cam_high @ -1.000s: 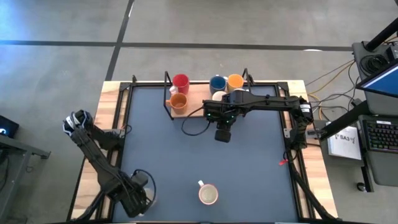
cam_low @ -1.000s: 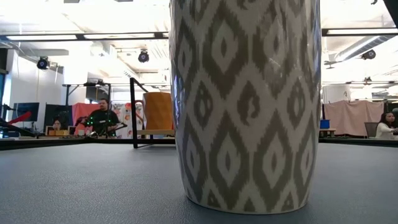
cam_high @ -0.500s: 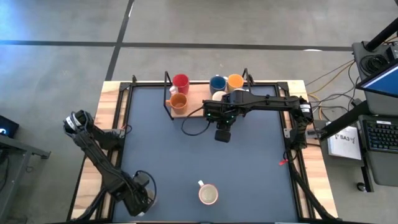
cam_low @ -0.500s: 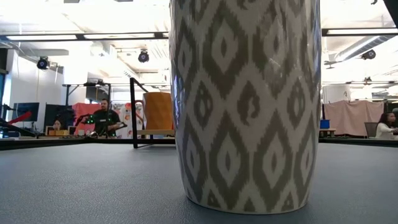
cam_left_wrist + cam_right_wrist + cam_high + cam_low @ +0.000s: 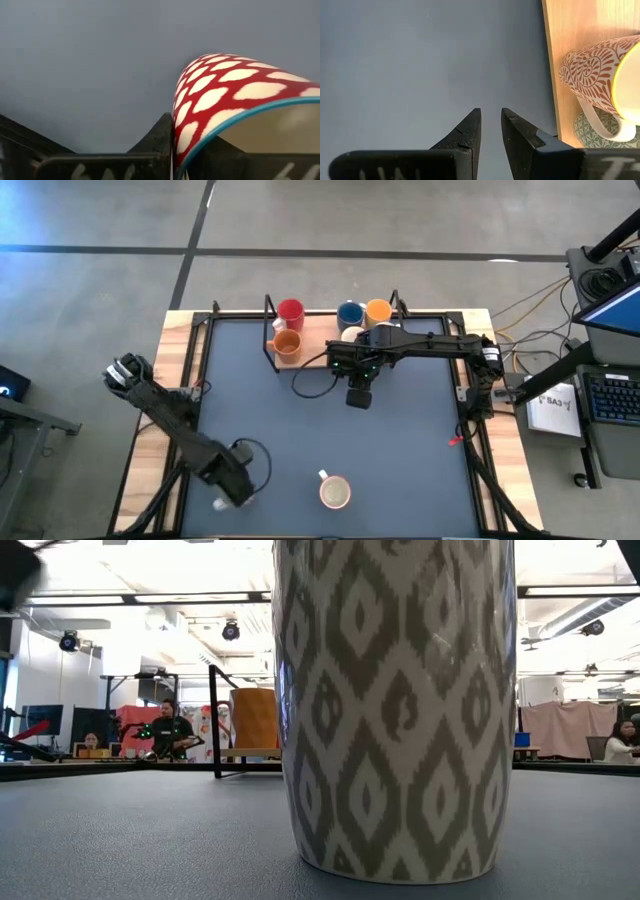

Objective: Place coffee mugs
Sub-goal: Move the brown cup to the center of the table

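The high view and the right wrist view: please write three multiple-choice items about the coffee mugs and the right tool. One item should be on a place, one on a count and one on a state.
1. Where does the cream mug stand in the high view?
A. Alone on the dark mat, apart from the other mugs
B. Stacked on a blue mug
C. On the floor beside the table

2. How many orange mugs does the high view show?
A. One
B. Two
C. Four

3. How is the right tool?
A. Clamped on a mug's handle
B. Holding a spoon
C. Empty, its fingers a small gap apart

Answers:
1 A: it sits by itself on the mat, while the coloured mugs are grouped at the far side.
2 B: one stands near the red mug, one beside the blue mug.
3 C: the wrist view shows only mat between the fingers.
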Robot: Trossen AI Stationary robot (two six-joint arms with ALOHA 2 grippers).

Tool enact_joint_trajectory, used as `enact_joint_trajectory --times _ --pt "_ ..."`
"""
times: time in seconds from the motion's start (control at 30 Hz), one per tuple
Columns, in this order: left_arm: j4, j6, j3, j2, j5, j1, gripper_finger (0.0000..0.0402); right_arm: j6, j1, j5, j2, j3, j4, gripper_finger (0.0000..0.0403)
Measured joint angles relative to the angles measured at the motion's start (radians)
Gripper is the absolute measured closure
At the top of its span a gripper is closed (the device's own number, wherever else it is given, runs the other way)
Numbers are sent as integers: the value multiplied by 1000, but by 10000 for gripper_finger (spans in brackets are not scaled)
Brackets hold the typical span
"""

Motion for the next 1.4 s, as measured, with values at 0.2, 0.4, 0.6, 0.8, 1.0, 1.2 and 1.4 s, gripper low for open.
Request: enact_joint_trajectory --times 0.2,0.4,0.6,0.8,1.0,1.2,1.4 --pt "-75 286 0 -9 -74 165 391 1 0 0 0 0 -27 339" --pt "-69 590 7 -9 -187 351 392 1 0 0 0 0 -43 339" --pt "-35 872 11 -9 -231 545 392 10 0 0 0 0 -44 339" --pt "55 1082 13 -9 -234 707 392 15 0 0 0 0 -45 339" --pt "96 1179 13 -10 -243 829 392 17 0 0 0 0 -51 339" --pt "97 1189 13 -10 -241 901 384 8 0 -1 0 0 -54 339" --pt "100 1189 13 -10 -236 914 379 4 0 -1 0 0 -57 339"
